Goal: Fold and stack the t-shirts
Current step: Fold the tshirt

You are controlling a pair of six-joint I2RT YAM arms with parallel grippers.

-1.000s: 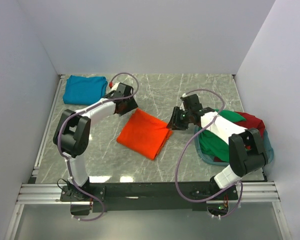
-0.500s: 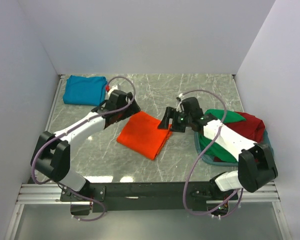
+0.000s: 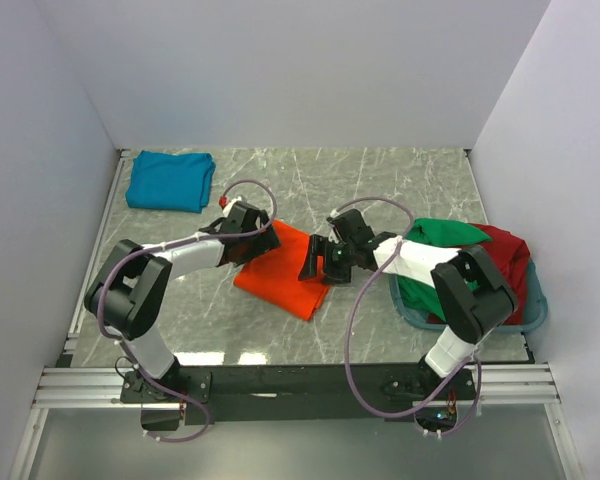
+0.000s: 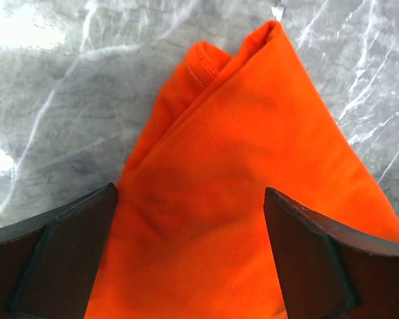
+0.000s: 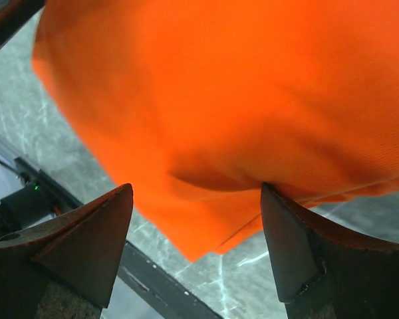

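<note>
Orange t-shirt point(image 3: 280, 272) spans left hand point(image 3: 256, 240) to right hand point(image 3: 315, 263).

place: robot lab cell | signs: plain white walls point(image 3: 280, 70), marble-look table point(image 3: 380, 180), aluminium mounting rail point(image 3: 85, 385)

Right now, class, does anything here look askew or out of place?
The folded orange t-shirt lies diagonal to the table edges, apart from the teal t-shirt. A green t-shirt and a dark red t-shirt overhang the basket.

Left gripper point(image 3: 252, 238) moved toward the counter's near edge, now over the far side of the orange t-shirt point(image 3: 285, 278), right gripper point(image 3: 316, 263) advanced toward the left edge, reaching the shirt's right side
</note>
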